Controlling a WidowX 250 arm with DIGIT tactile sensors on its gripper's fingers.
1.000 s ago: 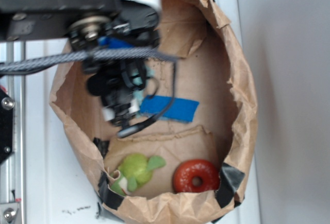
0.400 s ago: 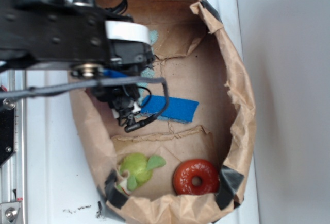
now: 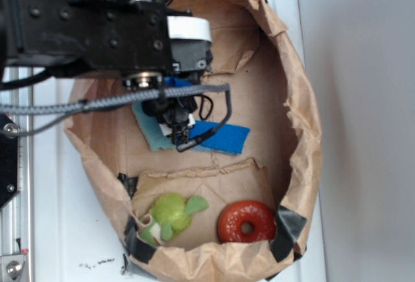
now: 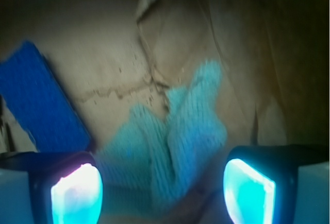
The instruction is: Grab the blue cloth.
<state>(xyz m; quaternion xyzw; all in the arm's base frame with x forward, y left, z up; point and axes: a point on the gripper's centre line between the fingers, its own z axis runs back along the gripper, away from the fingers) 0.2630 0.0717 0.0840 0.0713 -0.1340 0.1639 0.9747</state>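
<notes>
White worktop point(image 3: 58, 230) carries a brown paper bag point(image 3: 305, 120) lying open, with a green toy point(image 3: 172, 214) and a red ring point(image 3: 246, 222) at its near end. Inside, the blue cloth point(image 4: 170, 141) lies crumpled on the bag floor beside a darker blue strip point(image 3: 224, 137). The hand point(image 4: 162, 185) hangs just above the cloth, spread wide, gripping nothing. Descent and closing remain, by my reading.
</notes>
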